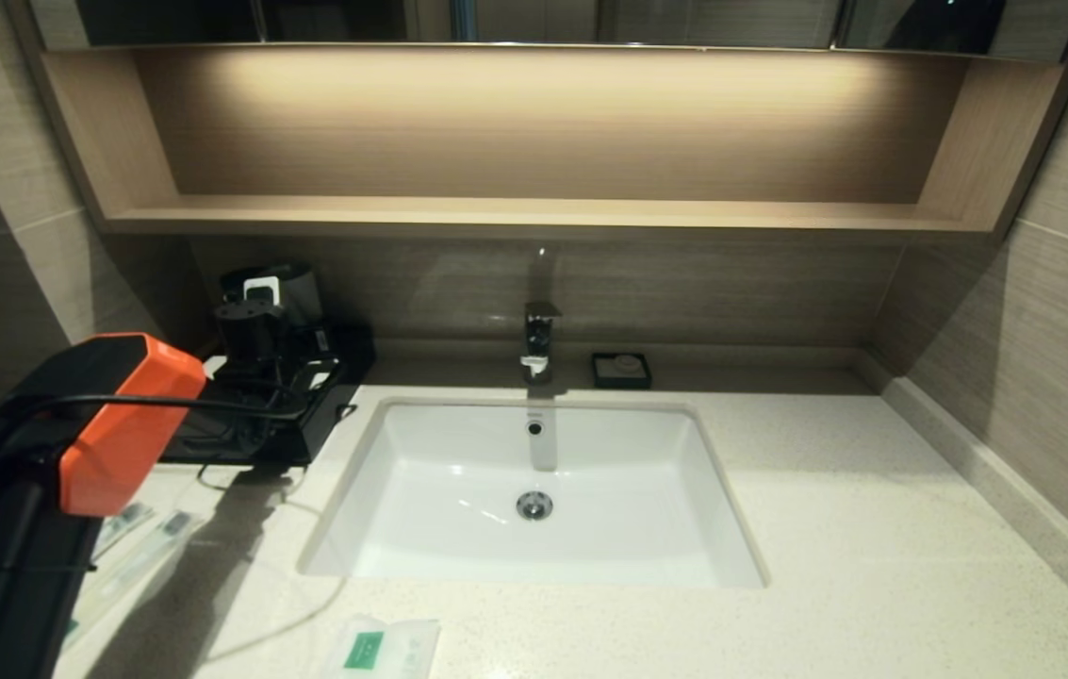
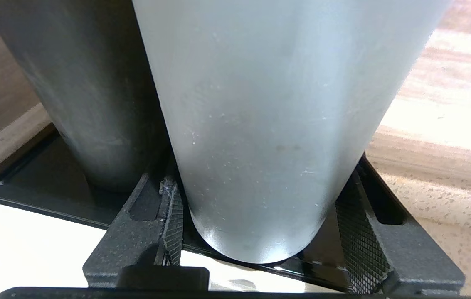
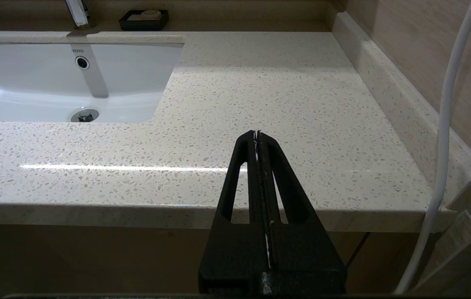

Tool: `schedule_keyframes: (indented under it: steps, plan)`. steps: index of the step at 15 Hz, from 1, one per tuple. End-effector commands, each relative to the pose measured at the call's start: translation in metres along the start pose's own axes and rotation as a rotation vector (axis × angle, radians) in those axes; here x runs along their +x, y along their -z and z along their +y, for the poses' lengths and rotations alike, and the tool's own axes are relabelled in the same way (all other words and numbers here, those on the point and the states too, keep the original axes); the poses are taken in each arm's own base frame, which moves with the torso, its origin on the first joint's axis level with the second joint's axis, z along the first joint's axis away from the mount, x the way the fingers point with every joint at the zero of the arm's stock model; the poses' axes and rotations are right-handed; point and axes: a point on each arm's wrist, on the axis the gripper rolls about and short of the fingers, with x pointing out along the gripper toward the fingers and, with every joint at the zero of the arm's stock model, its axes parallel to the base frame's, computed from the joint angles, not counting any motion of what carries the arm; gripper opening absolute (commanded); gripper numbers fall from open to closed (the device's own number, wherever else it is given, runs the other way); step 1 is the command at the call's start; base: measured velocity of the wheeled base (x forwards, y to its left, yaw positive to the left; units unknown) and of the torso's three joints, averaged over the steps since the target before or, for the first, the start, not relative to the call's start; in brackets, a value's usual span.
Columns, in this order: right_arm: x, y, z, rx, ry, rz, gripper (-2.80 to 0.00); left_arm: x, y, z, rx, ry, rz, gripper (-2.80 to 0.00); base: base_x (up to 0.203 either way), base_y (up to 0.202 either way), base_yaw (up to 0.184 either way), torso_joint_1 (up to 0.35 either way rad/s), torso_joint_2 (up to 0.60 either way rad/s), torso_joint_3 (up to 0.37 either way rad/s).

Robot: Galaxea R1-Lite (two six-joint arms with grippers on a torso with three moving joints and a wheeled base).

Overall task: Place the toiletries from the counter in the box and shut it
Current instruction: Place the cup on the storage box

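A pale grey metal cup (image 2: 256,133) stood on the low black rectangular box (image 1: 307,415) at the counter's left rear, a darker cup (image 2: 90,91) beside it. The left gripper (image 2: 256,232) reached there, its fingers (image 2: 173,224) spread around the grey cup's base (contact unclear). Two clear-wrapped toothbrushes (image 1: 133,547) and the white green-labelled sachet (image 1: 383,649) lay on the speckled cream counter (image 1: 854,566), partly hidden by the arm. The right gripper (image 3: 257,143) hung clenched, empty, before the counter edge.

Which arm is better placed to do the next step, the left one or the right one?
Left, probably. The left gripper is already at the box, open around a grey cup, with the toothbrushes and sachet on its side. The right gripper is shut, by the counter's front edge, right of the sink.
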Motion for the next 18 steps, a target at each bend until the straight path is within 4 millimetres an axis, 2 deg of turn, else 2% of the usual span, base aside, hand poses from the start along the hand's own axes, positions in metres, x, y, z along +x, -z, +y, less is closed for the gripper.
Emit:
schedule_keyframes:
  steps: [1,11,12,18]
  plan:
    - [0.0000,0.0000,0.0000,0.000,0.000,0.000,-2.80,-0.0008,0.0001,0.0004,-0.001,-0.001,-0.003,-2.80,0.000,0.000,0.000,0.000,0.00,0.000]
    - [0.0001,0.0002,0.0000,0.000,0.000,0.000,-2.80,0.0000,0.0033,0.0004,0.002,0.000,0.001,-2.80,0.000,0.000,0.000,0.000,0.00,0.000]
    - [0.0001,0.0004,0.0000,0.000,0.000,0.001,-2.80,0.0001,0.0041,0.0004,0.002,0.000,0.003,0.00,0.000,0.000,0.000,0.000,0.00,0.000]
    - [0.0001,0.0004,0.0000,0.000,0.000,0.001,-2.80,-0.0014,0.0024,0.0005,0.002,0.001,-0.018,0.00,0.000,0.000,0.000,0.000,0.00,0.000]
